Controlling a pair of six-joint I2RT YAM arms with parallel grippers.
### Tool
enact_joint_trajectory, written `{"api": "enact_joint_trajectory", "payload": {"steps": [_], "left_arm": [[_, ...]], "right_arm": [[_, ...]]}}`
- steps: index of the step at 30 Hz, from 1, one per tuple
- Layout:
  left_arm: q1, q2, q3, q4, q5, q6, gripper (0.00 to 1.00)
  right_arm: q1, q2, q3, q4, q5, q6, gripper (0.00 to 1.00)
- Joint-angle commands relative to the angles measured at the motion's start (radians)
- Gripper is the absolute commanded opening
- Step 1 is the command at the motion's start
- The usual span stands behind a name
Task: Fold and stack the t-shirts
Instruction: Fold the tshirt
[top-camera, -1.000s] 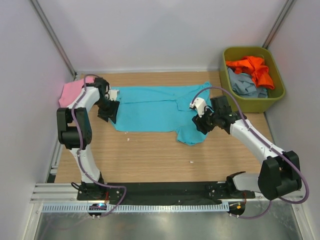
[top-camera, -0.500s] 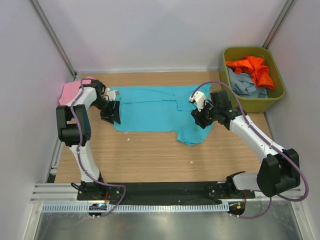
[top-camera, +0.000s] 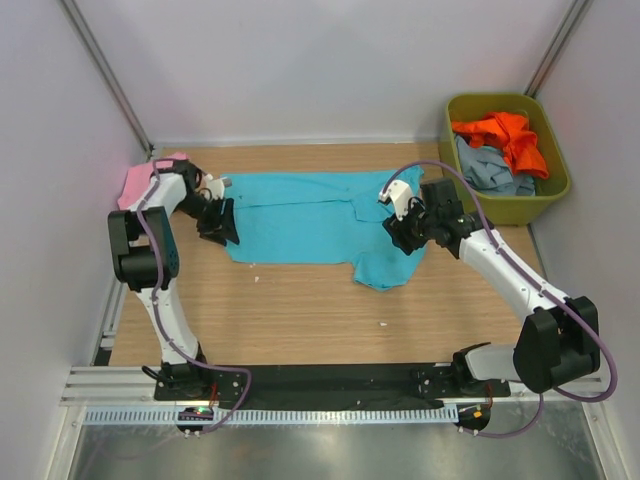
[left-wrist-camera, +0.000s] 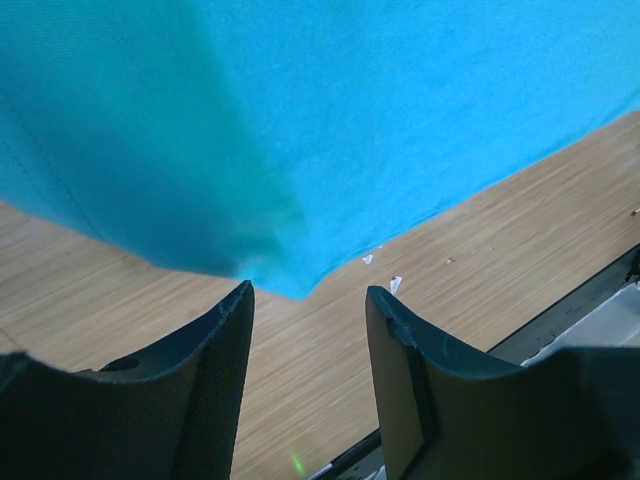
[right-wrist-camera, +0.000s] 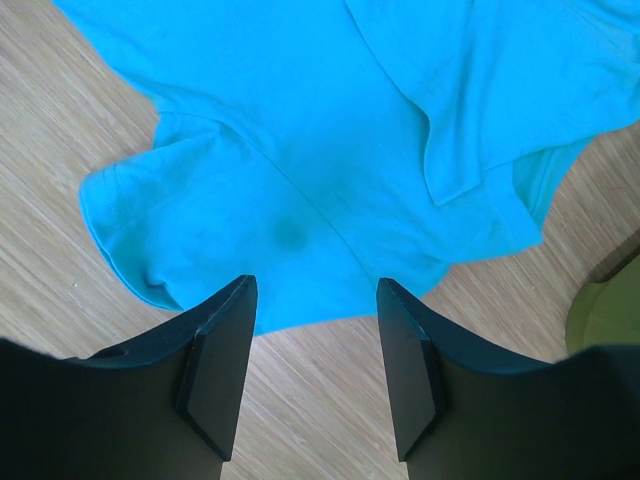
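I am looking at the turquoise t-shirt (top-camera: 310, 215) lying flat on the worktop (top-camera: 300, 310), its long axis running left to right across the top view, so each arm is facing one end. The left fingers (left-wrist-camera: 200, 380) are standing partly open and holding nothing. The shirt's near-left corner is lying just ahead of their gap, touching neither pad. The right fingers (right-wrist-camera: 215, 380) are standing wider, also holding nothing, with the rumpled sleeve and hem at the right end just ahead of them. Each arm is nearer its own end, so I am judging the coming grasp to be a short reach forward onto the cloth edge.

I am counting:
- one turquoise shirt spread out
- one pink t-shirt (top-camera: 140, 180) at the far-left corner
- one orange t-shirt (top-camera: 505, 135) in the bin (top-camera: 555, 185)
- grey-blue cloth (top-camera: 490, 172) beside it, how many pieces I cannot tell
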Motion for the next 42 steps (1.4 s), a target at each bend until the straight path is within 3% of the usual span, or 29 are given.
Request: {"api": "enact_joint_trajectory", "payload": {"steps": [1, 42], "left_arm": [[0.003, -0.136, -0.016, -0.013, 0.042, -0.010, 0.50], [0.044, 0.018, 0.008, 0.044, 0.028, -0.025, 0.50]], "right_arm": [[0.003, -0.032, -0.009, 0.039, 0.001, 0.009, 0.57], [0.005, 0.019, -0.011, 0.079, 0.018, -0.006, 0.59]]}}
